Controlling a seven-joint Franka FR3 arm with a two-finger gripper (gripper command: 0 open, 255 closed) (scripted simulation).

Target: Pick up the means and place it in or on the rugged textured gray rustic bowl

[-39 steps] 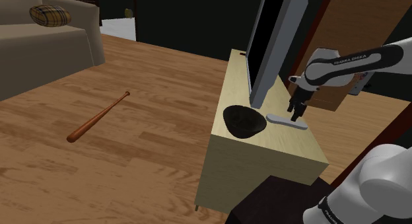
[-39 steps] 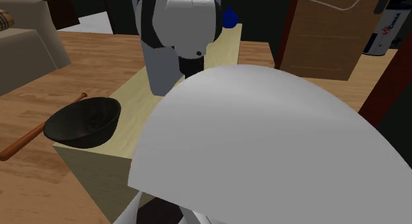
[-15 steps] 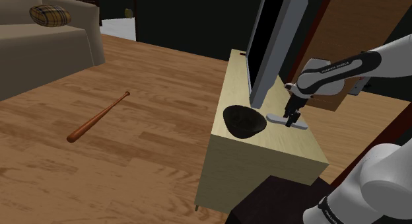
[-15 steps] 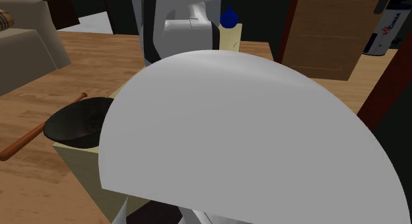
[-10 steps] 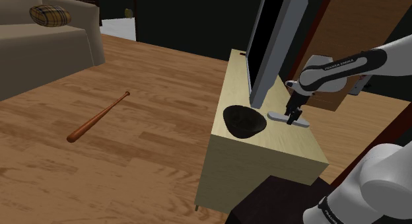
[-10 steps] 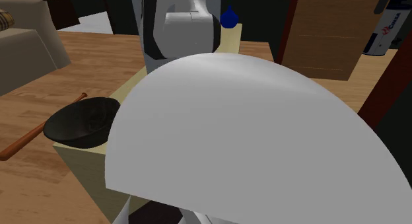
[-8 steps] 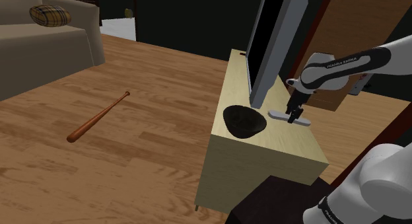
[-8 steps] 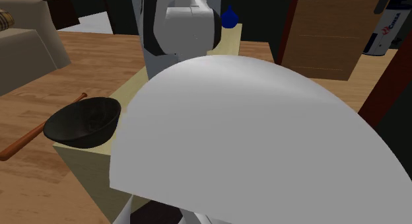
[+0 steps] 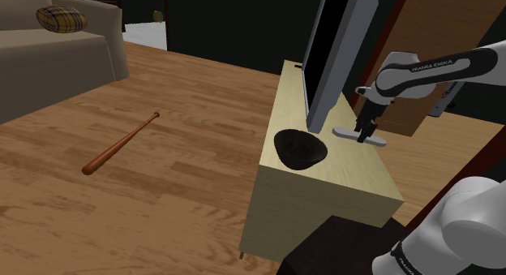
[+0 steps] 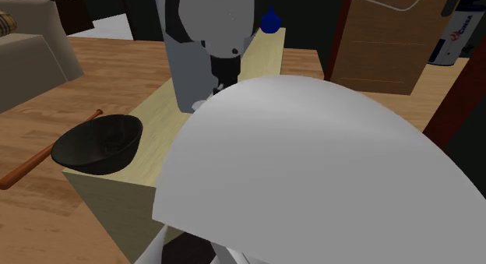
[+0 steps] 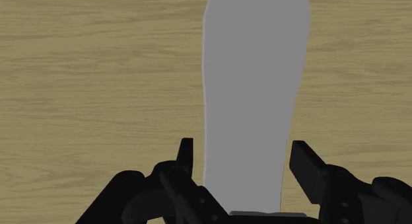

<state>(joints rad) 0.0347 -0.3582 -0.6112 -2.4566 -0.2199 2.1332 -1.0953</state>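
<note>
The means is a flat, pale grey, elongated bar (image 9: pixel 349 133). My gripper (image 9: pixel 366 135) is shut on it and holds it a little above the light wooden cabinet top (image 9: pixel 357 174). In the wrist view the grey bar (image 11: pixel 254 90) runs away from the hand, and the gripper (image 11: pixel 243 164) clasps it between its black fingers (image 11: pixel 305 164). The dark rough bowl (image 9: pixel 300 148) stands on the cabinet's near corner, toward the shoulder view's left of the gripper. In the second exterior view the bowl (image 10: pixel 97 142) sits at the cabinet's edge and a big white arm link hides much of the top.
A tall flat screen (image 9: pixel 332 46) stands on the cabinet just behind the bowl and the gripper. A small blue object (image 10: pixel 269 21) sits at the cabinet's far end. A wooden bat (image 9: pixel 120 143) lies on the plank floor. A sofa (image 9: pixel 57 62) is at far left.
The gripper closed on the grey bar where it lay on the cabinet top, then rose with it. The bar now hangs off the surface. The bowl has not moved.
</note>
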